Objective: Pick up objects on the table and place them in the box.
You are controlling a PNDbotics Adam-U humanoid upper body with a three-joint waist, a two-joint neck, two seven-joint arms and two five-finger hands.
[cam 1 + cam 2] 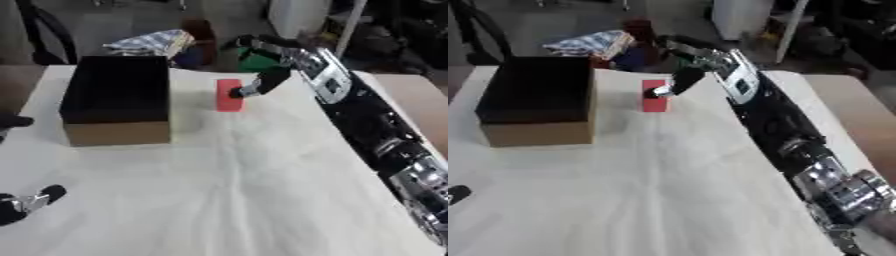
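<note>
**Right hand at the red block beside the box**

A white cloth-covered table [245, 190] fills most of the view. Toward its far left stands a cardboard box [118, 131], open at the top, with a dark interior and plain brown outer walls. Nothing can be made out inside it.

Just to the right of the box, apart from it, a red block [227, 96] stands upright on the cloth near the table's far edge. It is a flat rectangular piece, taller than wide.

The right arm reaches in from the lower right corner and stretches diagonally across the table to the block. The right hand [251, 89] points nearly level from the wrist, its fingers bent toward the block's right side, with the fingertips [658, 92] against its upper right edge. The fingers are open and do not close round the block.

The left hand [35, 199] shows at the lower left edge of the left eye view, low over the cloth and well apart from box and block; only a few finger ends are visible, so its state cannot be told.

Beyond the table's far edge lies a folded checked cloth [150, 42].
</note>
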